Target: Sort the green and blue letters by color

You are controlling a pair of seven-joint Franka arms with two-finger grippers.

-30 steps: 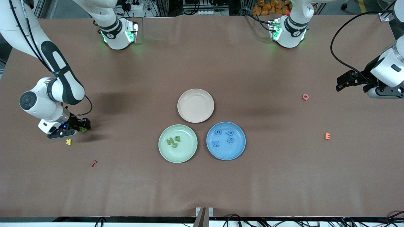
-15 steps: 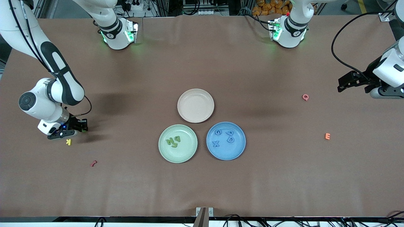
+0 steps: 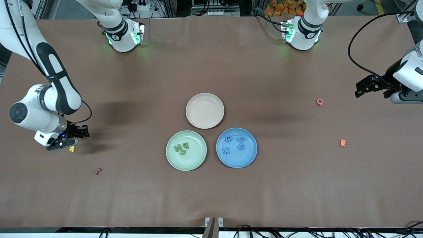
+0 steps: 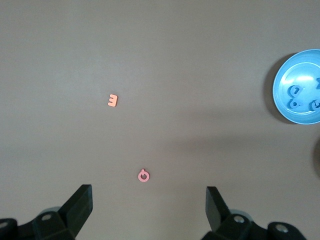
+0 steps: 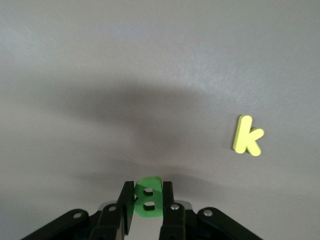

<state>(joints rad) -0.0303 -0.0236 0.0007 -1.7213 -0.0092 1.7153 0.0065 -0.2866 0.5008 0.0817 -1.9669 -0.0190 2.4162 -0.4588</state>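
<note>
My right gripper [image 3: 83, 133] is shut on a green letter B [image 5: 148, 198], which stands upright between the jaws just above the table beside the yellow K. Three green letters [image 3: 181, 147] lie in the green plate [image 3: 172, 160]. The blue plate [image 3: 251, 156] holds several blue letters [image 3: 235, 144] and also shows at the edge of the left wrist view as the blue plate [image 4: 281, 102]. My left gripper [image 3: 360, 89] waits open and empty above the left arm's end of the table; in its wrist view the left gripper [image 4: 148, 210] hangs over bare table near the pink Q.
An empty beige plate [image 3: 205, 124] sits farther from the front camera than the two coloured plates. A yellow K [image 3: 71, 149] and a dark red piece [image 3: 97, 171] lie near my right gripper. A pink Q [image 3: 319, 101] and an orange E [image 3: 342, 142] lie toward the left arm's end.
My right gripper has shut on the green B and risen slightly with it. The left arm has drifted slightly outward.
</note>
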